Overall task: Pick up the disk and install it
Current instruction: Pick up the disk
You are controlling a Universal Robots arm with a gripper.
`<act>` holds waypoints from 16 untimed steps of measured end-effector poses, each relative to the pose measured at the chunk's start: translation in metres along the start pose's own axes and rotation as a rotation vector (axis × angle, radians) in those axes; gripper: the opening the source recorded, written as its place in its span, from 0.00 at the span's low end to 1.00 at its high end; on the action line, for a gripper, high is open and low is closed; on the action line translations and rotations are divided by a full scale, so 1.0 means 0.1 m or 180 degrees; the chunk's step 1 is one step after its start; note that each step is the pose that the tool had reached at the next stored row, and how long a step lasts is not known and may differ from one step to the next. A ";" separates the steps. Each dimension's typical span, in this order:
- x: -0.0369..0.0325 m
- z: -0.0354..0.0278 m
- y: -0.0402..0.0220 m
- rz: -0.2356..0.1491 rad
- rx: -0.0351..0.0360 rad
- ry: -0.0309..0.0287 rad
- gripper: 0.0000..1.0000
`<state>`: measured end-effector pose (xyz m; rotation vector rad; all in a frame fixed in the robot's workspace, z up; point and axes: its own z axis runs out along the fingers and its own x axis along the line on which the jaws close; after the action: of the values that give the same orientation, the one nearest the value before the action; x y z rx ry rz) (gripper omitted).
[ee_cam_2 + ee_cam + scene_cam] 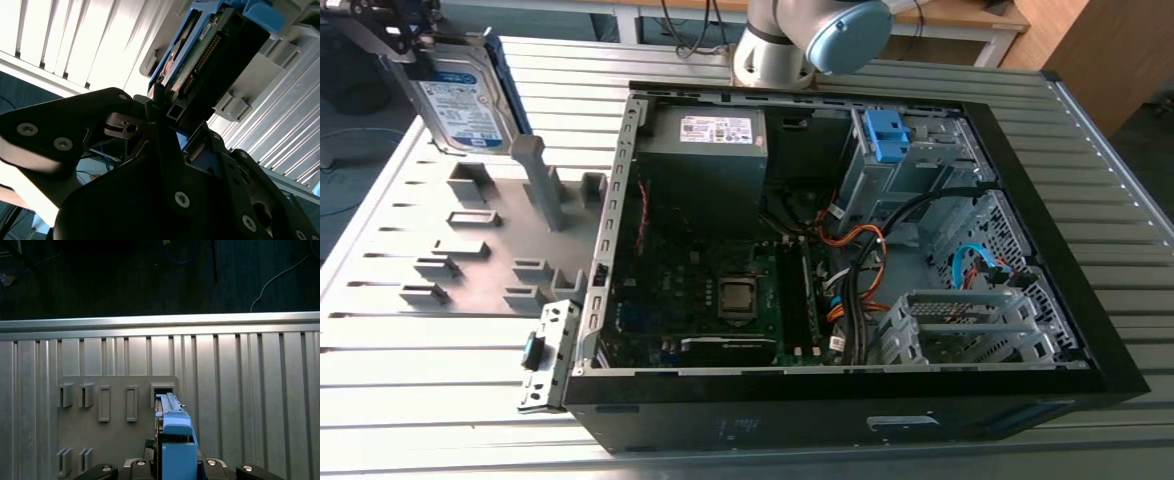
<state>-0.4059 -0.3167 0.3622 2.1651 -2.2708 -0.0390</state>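
One disk, silver with a white-and-blue label and blue side rails, stands on end in my gripper, at the far corner on the exterior view's left. My jaws are clamped on its upper end. In the second wrist view my black fingers pinch the end of the disk, whose circuit-board face is turned toward the camera. In the first wrist view its blue rail runs down toward an open slot in the grey fixture plate. I cannot tell whether the lower end touches that plate.

The fixture plate lies flat on the slatted metal table and carries several raised holders. Beside it, on the exterior view's right, sits the open computer case, well apart from the disk. Inside the case are a grey power-supply box with a white sticker, and a bare blue bracket atop the drive cage. My arm's base stands behind the case.
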 end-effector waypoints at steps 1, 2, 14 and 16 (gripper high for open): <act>0.000 -0.003 0.000 0.0000 0.0000 0.0000 0.36; 0.000 -0.006 0.000 0.0000 0.0000 0.0000 0.36; -0.001 -0.049 0.001 0.0000 0.0000 0.0000 0.36; -0.001 -0.057 0.001 0.0000 0.0000 0.0000 0.36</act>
<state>-0.4059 -0.3167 0.3680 2.1650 -2.2709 -0.0391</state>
